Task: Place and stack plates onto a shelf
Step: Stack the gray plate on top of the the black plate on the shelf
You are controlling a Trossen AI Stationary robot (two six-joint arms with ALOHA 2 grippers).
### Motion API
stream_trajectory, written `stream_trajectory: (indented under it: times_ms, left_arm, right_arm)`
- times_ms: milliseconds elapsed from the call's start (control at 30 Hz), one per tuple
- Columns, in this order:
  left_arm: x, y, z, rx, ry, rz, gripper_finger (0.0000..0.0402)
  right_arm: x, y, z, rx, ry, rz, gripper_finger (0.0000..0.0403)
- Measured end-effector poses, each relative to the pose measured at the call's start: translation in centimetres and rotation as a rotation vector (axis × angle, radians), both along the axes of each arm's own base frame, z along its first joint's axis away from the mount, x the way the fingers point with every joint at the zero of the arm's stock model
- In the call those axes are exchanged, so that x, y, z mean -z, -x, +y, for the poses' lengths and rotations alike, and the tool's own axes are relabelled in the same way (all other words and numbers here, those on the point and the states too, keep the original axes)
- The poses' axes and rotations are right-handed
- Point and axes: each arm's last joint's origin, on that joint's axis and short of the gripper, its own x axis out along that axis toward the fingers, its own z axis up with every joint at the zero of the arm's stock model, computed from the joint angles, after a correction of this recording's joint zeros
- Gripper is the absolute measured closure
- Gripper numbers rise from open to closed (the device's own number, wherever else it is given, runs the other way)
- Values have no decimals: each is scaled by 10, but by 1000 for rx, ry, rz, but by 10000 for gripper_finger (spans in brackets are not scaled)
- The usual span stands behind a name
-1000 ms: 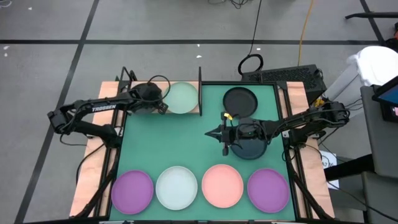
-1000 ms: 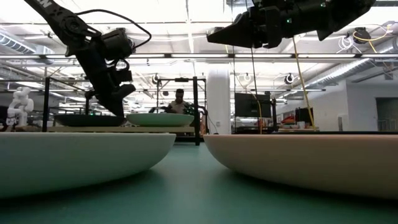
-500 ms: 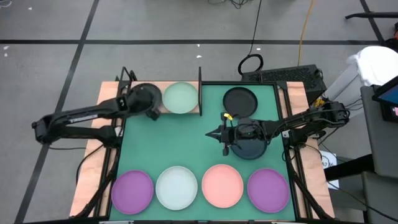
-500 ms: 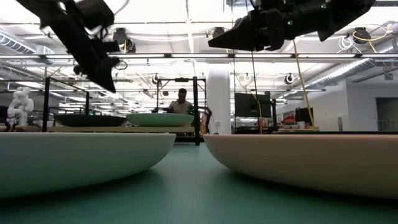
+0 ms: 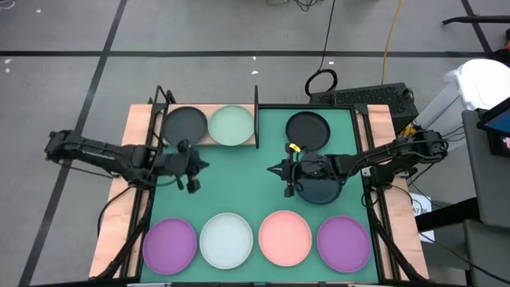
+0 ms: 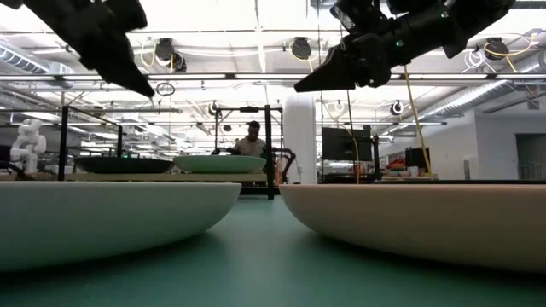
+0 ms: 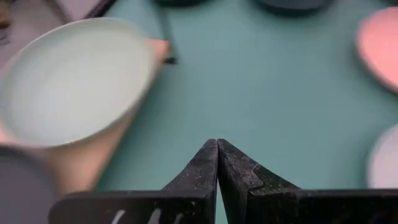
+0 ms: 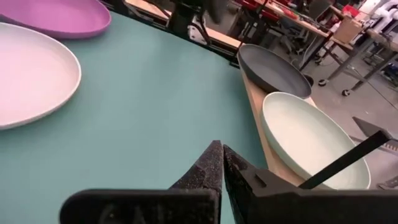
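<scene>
Open lab hall, ceiling trusses point(image 6: 256, 78)

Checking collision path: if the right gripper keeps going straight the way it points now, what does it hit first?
Likely the left gripper. The right gripper, shut, points left across the bare green mat toward it. Heights look similar in the low view, but depth is unclear.

Dark plate point(image 5: 185, 123) and pale green plate point(image 5: 232, 125) sit on shelf point(image 5: 204, 140)

Overhead looks down; low camera and both wrists share the shelf point(image 5: 209, 126).
</scene>
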Motion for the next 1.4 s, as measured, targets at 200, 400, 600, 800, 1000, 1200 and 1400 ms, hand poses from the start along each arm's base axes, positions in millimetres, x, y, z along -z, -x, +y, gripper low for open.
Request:
stream_trajectory:
  times_ms: [200,400,600,800,1000,1200,1400]
  left_arm:
    - [-1,-6,-28,127,32,-58,387]
    - [6,-18,-48,226,20,-64,387]
    - [23,-25,-66,370,90,41,387]
    - [45,-29,-86,437,234,182,387]
    - [62,-33,-91,340,303,259,374]
    - [74,-37,-93,251,344,301,281]
    - [80,-42,-96,206,323,277,183]
  right_arm:
    - [3,1,0,-3,10,32,403]
    - [5,2,0,-3,12,57,403]
    - [5,2,1,-9,13,60,403]
    - [5,2,1,-10,15,61,403]
    - [6,2,1,-11,18,67,403]
    - [7,3,1,-10,14,77,403]
    - [7,3,1,-9,13,78,403]
